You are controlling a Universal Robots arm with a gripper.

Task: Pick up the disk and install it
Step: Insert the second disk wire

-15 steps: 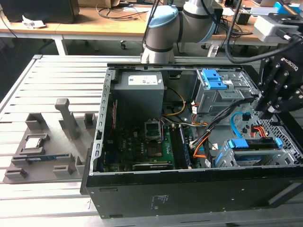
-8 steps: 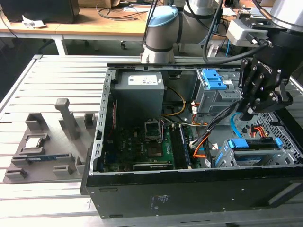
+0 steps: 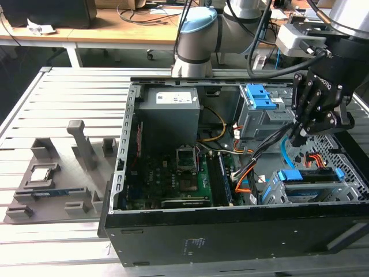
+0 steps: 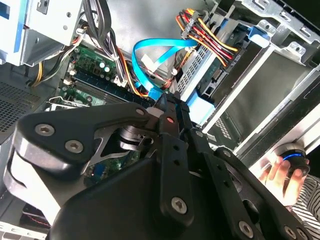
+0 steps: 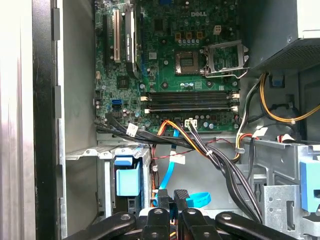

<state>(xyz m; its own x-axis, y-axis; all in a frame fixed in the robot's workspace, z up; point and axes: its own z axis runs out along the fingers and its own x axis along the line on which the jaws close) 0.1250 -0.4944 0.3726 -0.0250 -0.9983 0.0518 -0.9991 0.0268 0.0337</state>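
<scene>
Gripper (image 3: pixel 300 138) of the robot arm is pictured inside an opened computer case (image 3: pixel 230 236), hung just above the grey drive cage (image 3: pixel 311 193) at the exterior view's right; its jaws are seen drawn close together in both wrist views, with nothing pinched between them. The disk (image 3: pixel 305 176), marked by its blue plastic rails, is lodged in that cage, just below the gripper and apart from it; in the first wrist view its blue end (image 5: pixel 127 182) is seen in the cage beside the fingertips (image 5: pixel 162 200). A blue data cable (image 4: pixel 155 55) is looped near the gripper tips, alongside bundled red, yellow and black wires (image 4: pixel 210 42). The green motherboard (image 3: pixel 173 179) is laid across the case floor; a grey power supply (image 3: pixel 170 112) is mounted at the far wall; a second cage with a light-blue latch (image 3: pixel 262 107) is set beside it. On the slatted table (image 3: pixel 57 98) at the exterior view's left, a small square chip (image 3: pixel 43 173) is held in a grey fixture. A person's hand (image 4: pixel 277 172) is seen on a black knob in the second wrist view.
</scene>
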